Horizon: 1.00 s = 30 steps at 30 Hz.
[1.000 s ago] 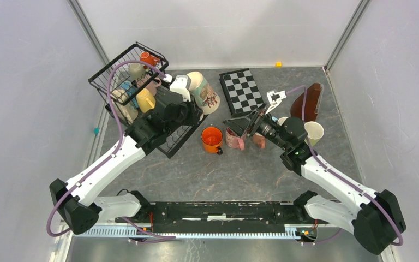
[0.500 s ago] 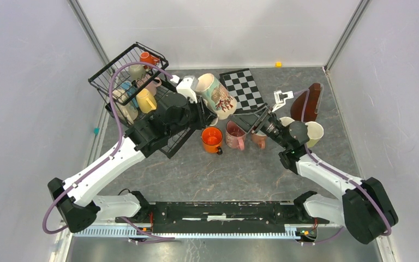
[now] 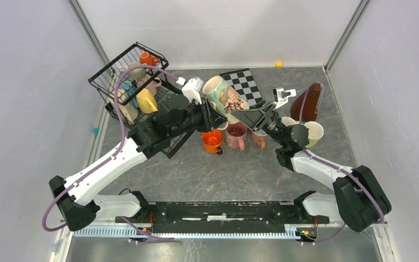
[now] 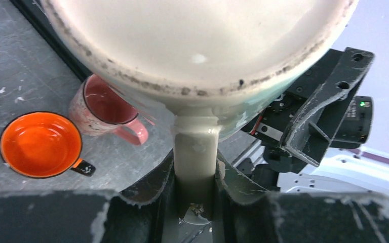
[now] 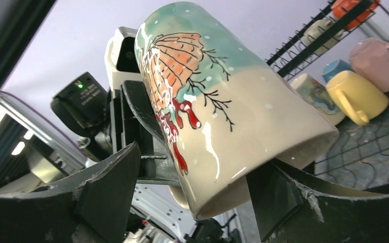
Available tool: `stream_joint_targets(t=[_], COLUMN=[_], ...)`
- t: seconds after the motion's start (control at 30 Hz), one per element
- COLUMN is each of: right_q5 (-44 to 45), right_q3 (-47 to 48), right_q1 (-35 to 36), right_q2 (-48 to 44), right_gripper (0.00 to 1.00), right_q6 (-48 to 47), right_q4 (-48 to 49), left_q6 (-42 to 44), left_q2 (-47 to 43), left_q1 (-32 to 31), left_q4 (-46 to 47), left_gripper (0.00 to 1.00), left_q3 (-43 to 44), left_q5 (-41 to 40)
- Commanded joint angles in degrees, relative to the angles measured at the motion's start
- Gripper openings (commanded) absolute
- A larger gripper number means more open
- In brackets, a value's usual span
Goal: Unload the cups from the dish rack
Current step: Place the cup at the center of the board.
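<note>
Cream painted mug [image 3: 225,97]: in the air, tipped on its side between the two arms, above the orange mug [image 3: 211,139] and pink mug [image 3: 235,135] standing on the table.
Left gripper [image 4: 195,182]: pinched tight on the painted mug's handle, carrying all its weight.
Right gripper [image 5: 195,195]: fingers spread, one outside the mug and the other at its open mouth; whether either pad touches yet cannot be told.
Change: over the last second the left arm swung the painted mug away from the dish rack [image 3: 102,76] toward the middle, and the right arm rose from the table mugs to meet it, its jaws starting to narrow.
Meaning: this looks like a handover, with the left claw letting go only once the right one holds firm.
Remaining: the dish rack still holds several cups, a yellow cup [image 3: 146,100] among them, so the unloading is only partly done.
</note>
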Motion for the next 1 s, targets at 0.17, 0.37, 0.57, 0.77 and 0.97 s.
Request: stream_joint_targets(t=[0.17,0.37,0.57,0.77,0.97], right_q5=[1.6,2.3,2.9,4.1,6.4], right_q3=[0.1,-0.2,-0.4,-0.4,-1.7], right_q1=[-0.1,-0.1,-0.1,-0.1,-0.1], right_q2=[2.6,2.1,1.8,0.5,-0.4], right_gripper=[0.72,0.65,0.30,0.00,0.00], right_q6=[10.5,11.3,11.8,10.4,10.0], right_q4=[14.8,15.1,15.6,15.2,17.8], left_q6=[-5.9,-6.9,-7.9,-11.0,-12.7], left_q2=[-1.1,-1.8,-2.2,-2.9,-3.6], left_q1=[-1.0,-1.5,-2.0,-2.2,-2.3], left_q4=[15.7,17.3,18.6,21.2,22.8], left_gripper=[0.02,0.02,0.02,0.03,0.24], left_q3=[-0.7,-3.1,-4.5,-7.5,-8.4], left_q5=[3.5,3.6,4.0,4.8,5.9])
